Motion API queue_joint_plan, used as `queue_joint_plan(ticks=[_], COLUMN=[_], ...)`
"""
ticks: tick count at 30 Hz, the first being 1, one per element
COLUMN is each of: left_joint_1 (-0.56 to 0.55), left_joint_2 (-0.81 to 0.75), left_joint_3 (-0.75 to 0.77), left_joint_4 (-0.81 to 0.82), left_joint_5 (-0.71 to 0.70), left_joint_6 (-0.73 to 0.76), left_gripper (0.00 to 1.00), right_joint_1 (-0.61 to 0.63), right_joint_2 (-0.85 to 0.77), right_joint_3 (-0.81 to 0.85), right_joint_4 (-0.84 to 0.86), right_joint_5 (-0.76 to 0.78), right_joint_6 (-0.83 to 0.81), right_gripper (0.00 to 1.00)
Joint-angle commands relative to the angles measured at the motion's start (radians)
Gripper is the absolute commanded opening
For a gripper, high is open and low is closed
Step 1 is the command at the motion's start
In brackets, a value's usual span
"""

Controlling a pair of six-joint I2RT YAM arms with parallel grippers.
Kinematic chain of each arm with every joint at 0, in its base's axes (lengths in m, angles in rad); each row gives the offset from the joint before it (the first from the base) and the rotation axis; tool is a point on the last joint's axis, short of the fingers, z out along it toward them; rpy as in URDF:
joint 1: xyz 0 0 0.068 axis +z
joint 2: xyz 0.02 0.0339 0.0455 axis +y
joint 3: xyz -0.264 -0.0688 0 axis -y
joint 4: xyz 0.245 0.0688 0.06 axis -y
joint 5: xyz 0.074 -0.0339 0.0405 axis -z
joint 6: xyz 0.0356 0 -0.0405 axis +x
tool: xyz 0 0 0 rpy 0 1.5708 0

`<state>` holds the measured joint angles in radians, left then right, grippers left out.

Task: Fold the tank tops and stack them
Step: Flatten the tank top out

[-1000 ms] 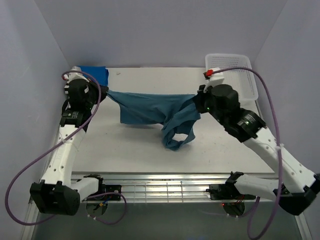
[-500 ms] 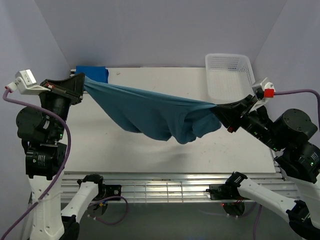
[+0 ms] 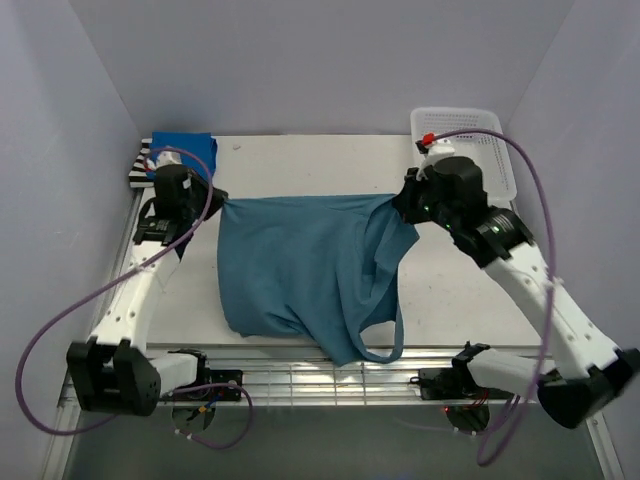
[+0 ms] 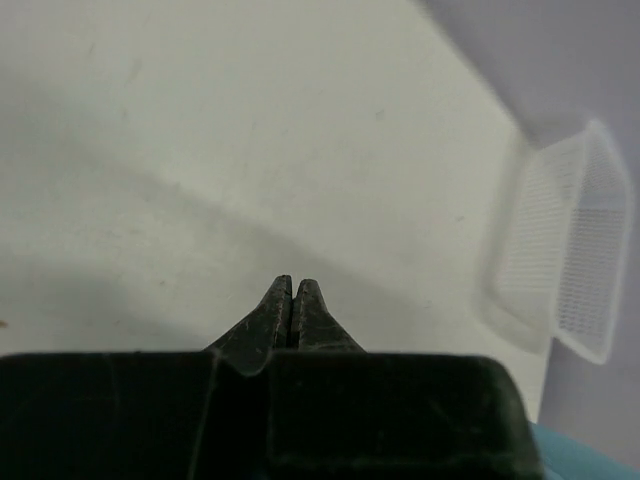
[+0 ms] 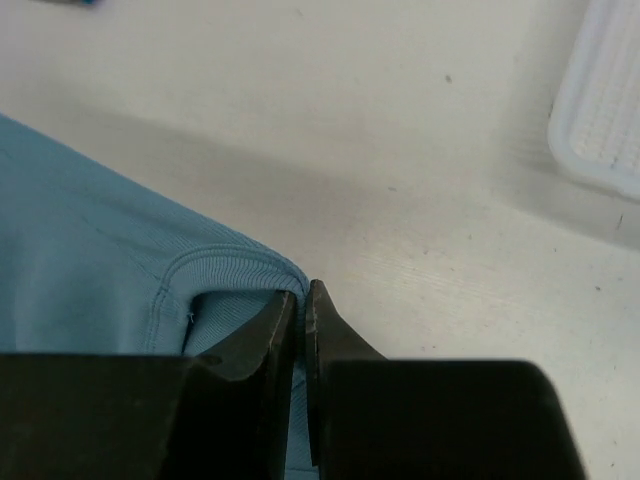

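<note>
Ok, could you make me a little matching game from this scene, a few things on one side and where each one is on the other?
Things: 1 teal tank top; 2 royal blue tank top; 3 striped tank top; 4 white basket.
Places: A far right corner; B far left corner, on top; C spread out in the middle; D far left corner, peeking out underneath.
Pairs: 1-C; 2-B; 3-D; 4-A.

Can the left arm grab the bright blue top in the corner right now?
Probably not yet. The bright blue top lies close by, but the left pincer is shut on the teal top.
</note>
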<state>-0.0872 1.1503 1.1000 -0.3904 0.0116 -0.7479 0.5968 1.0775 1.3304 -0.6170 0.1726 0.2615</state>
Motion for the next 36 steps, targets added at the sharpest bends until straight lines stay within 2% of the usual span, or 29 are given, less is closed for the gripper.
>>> queue_joint_plan(ticks=[1,3,4,5,6,8,10,11,14,21,28,30,31,33,34,35,36], left_joint_1=[0.009,0.007,0.007,0.007,0.006,0.006,0.007,0.006,0.006,0.007,0.006,0.007,0.006,0.006,0.006,0.006,0.006], left_joint_2=[0.112,0.236,0.283,0.331,0.377,0.492,0.541,0.546,0.542,0.537,0.517,0.514,0.509,0.505,0.496,0.491,0.486], left_joint_3=[-0.158,-0.221,-0.218,-0.209,-0.197,-0.132,-0.094,-0.092,-0.106,-0.111,-0.106,-0.103,-0.101,-0.098,-0.097,-0.097,-0.095], left_joint_4=[0.059,0.149,0.165,0.189,0.214,0.213,0.205,0.205,0.226,0.220,0.211,0.205,0.202,0.194,0.196,0.196,0.194], left_joint_5=[-0.013,-0.013,-0.013,-0.013,-0.013,-0.015,-0.024,-0.019,-0.013,-0.013,-0.016,-0.018,-0.019,-0.021,-0.019,-0.018,-0.016], left_joint_6=[-0.054,-0.073,-0.073,-0.059,-0.042,-0.010,-0.002,-0.004,0.004,0.013,0.022,0.025,0.025,0.025,0.025,0.025,0.025], left_gripper=[0.00,0.00,0.00,0.00,0.00,0.00,0.00,0.00,0.00,0.00,0.00,0.00,0.00,0.00,0.00,0.00,0.00], right_joint_1=[-0.179,-0.202,-0.212,-0.212,-0.213,-0.212,-0.210,-0.210,-0.210,-0.209,-0.209,-0.209,-0.209,-0.209,-0.210,-0.210,-0.215], right_joint_2=[0.212,0.319,0.425,0.474,0.517,0.610,0.607,0.592,0.510,0.384,0.505,0.539,0.567,0.581,0.585,0.590,0.598], right_joint_3=[-0.127,-0.120,-0.073,-0.039,-0.002,0.117,0.144,0.121,0.003,-0.256,-0.251,-0.237,-0.228,-0.223,-0.223,-0.212,-0.201], right_joint_4=[0.095,0.134,0.135,0.132,0.117,0.061,0.036,0.036,0.057,0.109,0.129,0.131,0.135,0.155,0.180,0.187,0.184], right_joint_5=[-0.227,-0.286,-0.301,-0.309,-0.343,-0.341,-0.322,-0.302,-0.291,-0.277,-0.237,-0.216,-0.216,-0.202,-0.199,-0.197,-0.202], right_joint_6=[-0.019,-0.030,-0.054,-0.057,-0.073,-0.082,-0.081,-0.076,-0.053,-0.007,-0.007,-0.008,-0.008,-0.011,-0.011,-0.019,-0.022], right_gripper=[0.08,0.09,0.14,0.40,0.53,0.66,0.73,0.83,0.97,0.98,0.87,0.81,0.76,0.38,0.26,0.21,0.21])
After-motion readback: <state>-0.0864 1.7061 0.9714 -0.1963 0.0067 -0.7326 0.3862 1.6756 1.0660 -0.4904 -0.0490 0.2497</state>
